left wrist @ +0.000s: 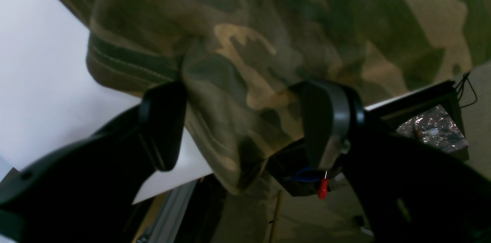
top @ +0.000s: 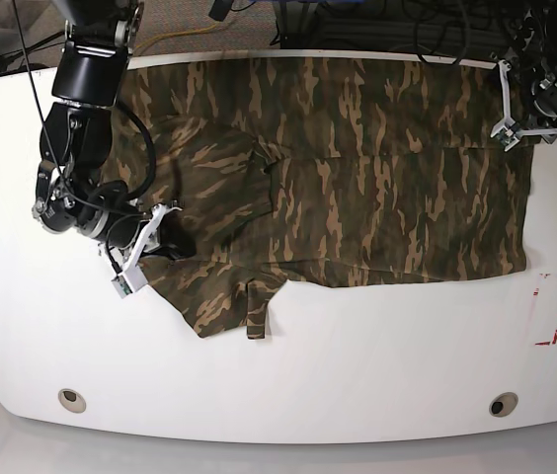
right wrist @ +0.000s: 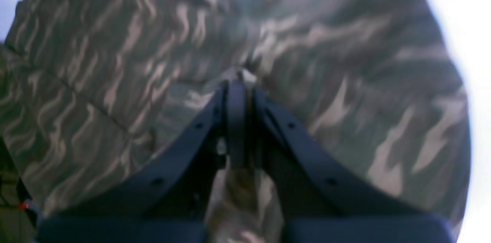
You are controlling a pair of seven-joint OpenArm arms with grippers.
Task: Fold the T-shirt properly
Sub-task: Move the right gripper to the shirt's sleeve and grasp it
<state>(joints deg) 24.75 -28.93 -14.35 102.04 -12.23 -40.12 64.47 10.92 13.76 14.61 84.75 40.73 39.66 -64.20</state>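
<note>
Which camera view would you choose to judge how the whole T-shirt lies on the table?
The base view. It shows the T-shirt spread across the white table, with one sleeve end near the right gripper. The left wrist view shows only a hemmed corner between the open left gripper. The right wrist view shows blurred cloth pinched in shut jaws.

You've got the camouflage T-shirt point(top: 358, 168) lying mostly flat across the far half of the white table, olive, brown and tan patches showing. Its left end is rumpled, with one sleeve point(top: 224, 301) bunched toward you.
</note>
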